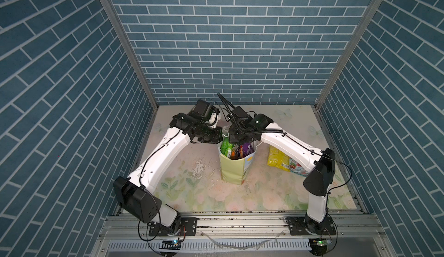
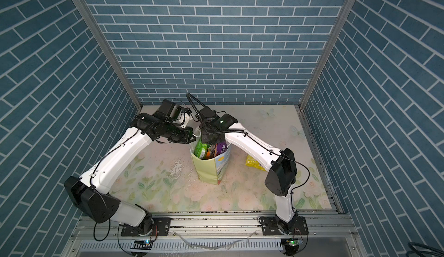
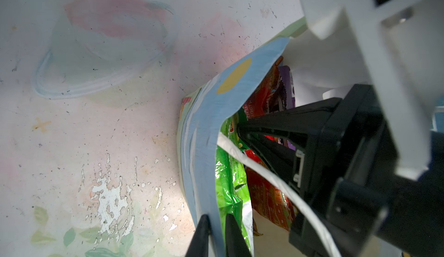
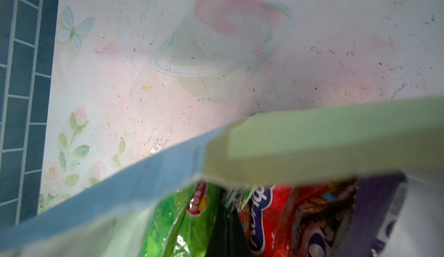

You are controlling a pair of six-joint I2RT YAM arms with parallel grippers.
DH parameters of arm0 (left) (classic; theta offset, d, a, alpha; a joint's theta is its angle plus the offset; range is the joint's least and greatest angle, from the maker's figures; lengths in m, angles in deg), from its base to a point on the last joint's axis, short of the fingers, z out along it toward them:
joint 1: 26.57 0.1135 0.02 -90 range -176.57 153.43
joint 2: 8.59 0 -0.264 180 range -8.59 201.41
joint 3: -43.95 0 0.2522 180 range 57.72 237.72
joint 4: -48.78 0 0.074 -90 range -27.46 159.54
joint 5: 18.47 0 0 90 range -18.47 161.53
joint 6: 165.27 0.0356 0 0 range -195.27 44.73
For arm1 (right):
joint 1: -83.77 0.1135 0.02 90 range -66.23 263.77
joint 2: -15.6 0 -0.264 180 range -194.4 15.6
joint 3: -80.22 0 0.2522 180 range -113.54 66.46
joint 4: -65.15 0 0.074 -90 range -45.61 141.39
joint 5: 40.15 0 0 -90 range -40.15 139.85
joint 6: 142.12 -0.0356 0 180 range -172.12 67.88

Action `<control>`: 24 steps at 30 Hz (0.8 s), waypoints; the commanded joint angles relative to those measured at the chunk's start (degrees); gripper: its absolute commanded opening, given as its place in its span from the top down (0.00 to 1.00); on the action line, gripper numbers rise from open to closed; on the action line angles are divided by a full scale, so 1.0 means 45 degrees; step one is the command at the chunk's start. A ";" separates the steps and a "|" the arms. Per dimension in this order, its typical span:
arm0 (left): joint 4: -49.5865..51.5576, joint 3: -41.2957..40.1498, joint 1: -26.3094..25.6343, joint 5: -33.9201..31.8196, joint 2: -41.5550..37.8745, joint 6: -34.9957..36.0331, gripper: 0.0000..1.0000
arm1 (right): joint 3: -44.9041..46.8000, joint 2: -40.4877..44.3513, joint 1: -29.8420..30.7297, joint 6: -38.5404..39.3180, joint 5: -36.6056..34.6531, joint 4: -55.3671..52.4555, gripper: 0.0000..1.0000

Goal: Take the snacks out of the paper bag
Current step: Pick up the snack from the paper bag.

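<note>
The paper bag [image 1: 231,169] stands upright on the table [image 1: 192,191], snacks [image 1: 227,149] inside; left gripper [image 3: 216,219] clamps its rim, right gripper [image 3: 240,129] has fingers together among them, catch unclear, so best draw straight up slowly, left steadying.

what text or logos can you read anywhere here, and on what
No text reads whole.
Green packet in the paper bag: red-and-yellow logo, letters blurred.
Red packet: white script, cut off, blurred.
Purple packet: lettering blurred.
Teal-white packet on the table: too small.
</note>
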 commanded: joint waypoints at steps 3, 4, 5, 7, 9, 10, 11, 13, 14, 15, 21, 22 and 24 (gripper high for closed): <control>0.0068 0.0302 0.0093 -0.0110 0.0157 0.0167 0.84 | 0.0021 0.1049 -0.0185 0.0542 -0.0562 0.0261 1.00; 0.0064 0.0330 0.0094 -0.0127 0.0186 0.0167 0.84 | 0.0029 0.1092 -0.0220 0.0584 -0.0577 0.0261 1.00; 0.0059 0.0320 0.0093 -0.0147 0.0187 0.0154 0.84 | 0.0038 0.1136 -0.0232 0.0640 -0.0606 0.0242 1.00; 0.0030 0.0321 0.0082 -0.0205 0.0153 0.0082 0.84 | 0.0039 0.1206 -0.0267 0.0723 -0.0626 0.0205 1.00; -0.0030 0.0276 0.0092 -0.0251 0.0141 0.0034 0.84 | 0.0020 0.1289 -0.0290 0.0808 -0.0626 0.0198 1.00; -0.0049 0.0253 0.0078 -0.0274 0.0148 0.0040 0.84 | 0.0017 0.1324 -0.0288 0.0855 -0.0592 0.0211 1.00; -0.0040 0.0222 0.0086 -0.0281 0.0166 0.0001 0.84 | -0.0032 0.1351 -0.0293 0.0931 -0.0539 0.0217 1.00; -0.0091 0.0169 0.0095 -0.0306 0.0205 -0.0046 0.84 | -0.0169 0.1390 -0.0311 0.1029 -0.0461 0.0202 1.00; -0.0112 0.0161 0.0090 -0.0308 0.0206 -0.0059 0.84 | -0.0254 0.1407 -0.0304 0.1083 -0.0433 0.0137 1.00; -0.0132 0.0171 0.0096 -0.0327 0.0206 -0.0081 0.84 | -0.0343 0.1422 -0.0314 0.1141 -0.0421 0.0087 1.00; -0.0054 0.0288 0.0089 -0.0576 0.0351 -0.0049 0.84 | -0.0517 0.1866 -0.0304 0.1750 -0.0006 0.0008 1.00; -0.0049 0.0333 0.0082 -0.0613 0.0377 -0.0061 0.84 | -0.0460 0.1979 -0.0306 0.1867 0.0042 0.0026 1.00; -0.0074 0.0384 0.0088 -0.0601 0.0435 -0.0087 0.84 | -0.0260 0.2280 -0.0311 0.2073 0.0036 0.0131 1.00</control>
